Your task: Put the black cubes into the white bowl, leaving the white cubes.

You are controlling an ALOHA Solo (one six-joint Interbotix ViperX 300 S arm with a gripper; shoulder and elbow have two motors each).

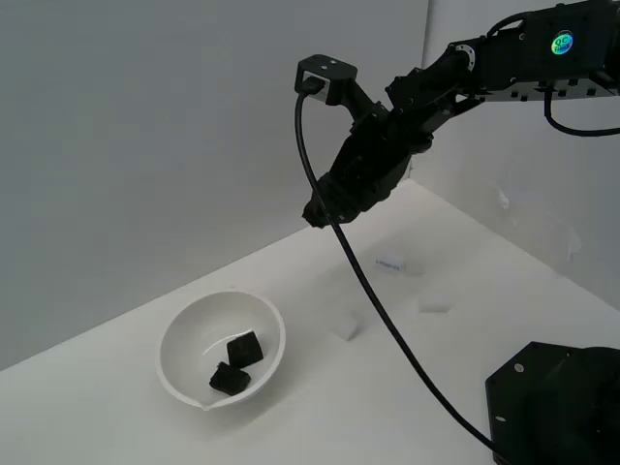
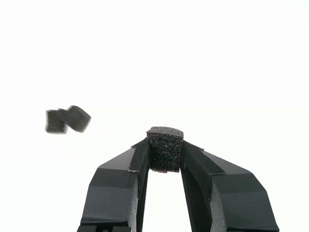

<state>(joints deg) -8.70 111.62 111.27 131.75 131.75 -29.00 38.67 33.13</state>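
My hand [image 2: 165,157] is pinching a black cube [image 2: 165,149] by its tips; slippage risks dropping it short of the white bowl [image 1: 184,334].

white tabletop [image 1: 542,310] | grey wall [image 1: 145,126] behind | black block [image 1: 557,402] at near corner

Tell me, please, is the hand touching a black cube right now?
Touching. The wrist view shows the hand shut on a black cube, both fingers pressed against its sides.
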